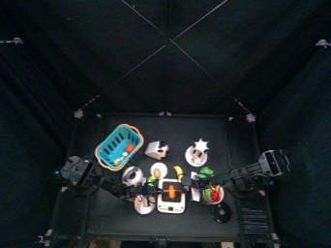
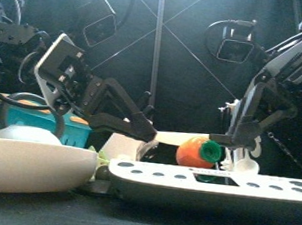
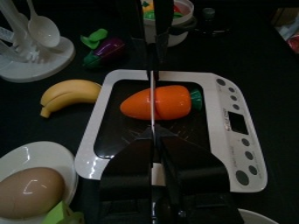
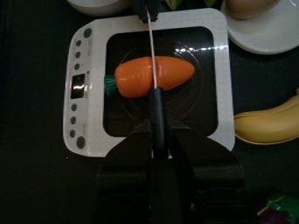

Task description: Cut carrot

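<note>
Carrot (image 3: 158, 102) lies on its side across the dark middle of the white scale (image 3: 233, 114), which sits on the surface near its front edge. Its green cap (image 3: 197, 96) points to one side and the taper to the other. The front view shows it sitting low between the two arms.

Handling (judgement): moulded toy, so light, stiff and glossy. It will probably roll or skid on the smooth platform if pushed off-centre. Toys like this usually split at a seam, and a seam is visible here. It is best steadied at the thick end by the cap, with pressure straight down through the widest part.

Left pincer (image 3: 158, 171) is above the carrot, lined up across its middle. A thin pale strip (image 3: 151, 52) runs from its centre line over the carrot and past the far rim of the scale. This is a knife blade seen edge-on. The pincer is part open; I cannot tell whether it is clamped on something.

Right pincer (image 4: 158, 131) comes from the opposite side with the same blade (image 4: 153, 44) crossing the carrot. It is part shut on the knife's handle; I cannot tell whether it touches the carrot.

A banana (image 3: 68, 92) lies beside the scale, apart from it.
</note>
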